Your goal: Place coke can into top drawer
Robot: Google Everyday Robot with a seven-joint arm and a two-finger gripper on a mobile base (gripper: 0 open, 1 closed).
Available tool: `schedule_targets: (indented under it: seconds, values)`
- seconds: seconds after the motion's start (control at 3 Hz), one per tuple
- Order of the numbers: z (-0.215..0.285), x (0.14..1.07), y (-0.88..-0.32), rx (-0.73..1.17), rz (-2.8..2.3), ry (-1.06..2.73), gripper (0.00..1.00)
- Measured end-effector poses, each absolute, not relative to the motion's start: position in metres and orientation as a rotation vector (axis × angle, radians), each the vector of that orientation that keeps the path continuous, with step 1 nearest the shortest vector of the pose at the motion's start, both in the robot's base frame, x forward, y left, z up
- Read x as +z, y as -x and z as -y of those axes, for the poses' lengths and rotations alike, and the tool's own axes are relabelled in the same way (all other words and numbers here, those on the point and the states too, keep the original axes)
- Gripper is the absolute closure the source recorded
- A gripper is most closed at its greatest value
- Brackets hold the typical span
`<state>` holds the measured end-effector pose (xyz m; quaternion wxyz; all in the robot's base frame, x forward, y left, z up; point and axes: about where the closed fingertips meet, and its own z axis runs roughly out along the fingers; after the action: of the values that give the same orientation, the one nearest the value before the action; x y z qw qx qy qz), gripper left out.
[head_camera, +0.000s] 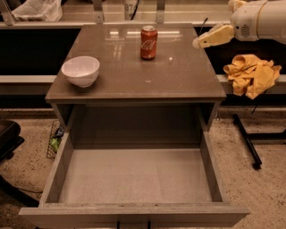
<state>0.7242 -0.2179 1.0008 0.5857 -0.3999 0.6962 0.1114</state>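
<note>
On the far half of the bench [134,87], at about 12 o'clock from its centre, the can [149,42] stands upright: red, white script, silver top. It rests on the glossy brown surface and touches nothing else.

At 9 o'clock, near the left edge, a white bowl [81,70] sits right way up, well apart from the can. What shows of its inside is plain white.

The tool [199,42] is at 2 o'clock, at the bench's right edge near the far corner. It is cream-coloured and points toward 9 o'clock at about the can's height. It is well apart from the can, with bare bench top between them. Whether the tool is open or closed, I cannot tell from this angle. Its white arm [261,20] runs out of view toward 3 o'clock.

Off the bench at 3 o'clock, a crumpled yellow cloth [251,74] lies on a ledge below the arm. At 10 o'clock, behind the bench, there is a white plastic bag [33,10].

The drawer [134,211] stands pulled far out toward 6 o'clock, with grey wood-grain walls. Its pale grey floor shows from wall to wall. The can is on the bench above, not in the drawer.

On the speckled floor, a black stand leg [248,143] is at 4 o'clock and a dark chair edge [6,138] at 8 o'clock.
</note>
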Motion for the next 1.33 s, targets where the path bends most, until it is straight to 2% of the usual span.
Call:
schedule_targets:
  seconds: [0.33,1.0,1.33]
  values:
    - [0.199,0.996,-0.737,0.312,-1.595,0.912,0.00]
    - [0.123,0.956,-0.806,0.523,-1.512,0.786,0.00]
    - [0.118,0.954,-0.808,0.524,-1.517,0.796,0.00]
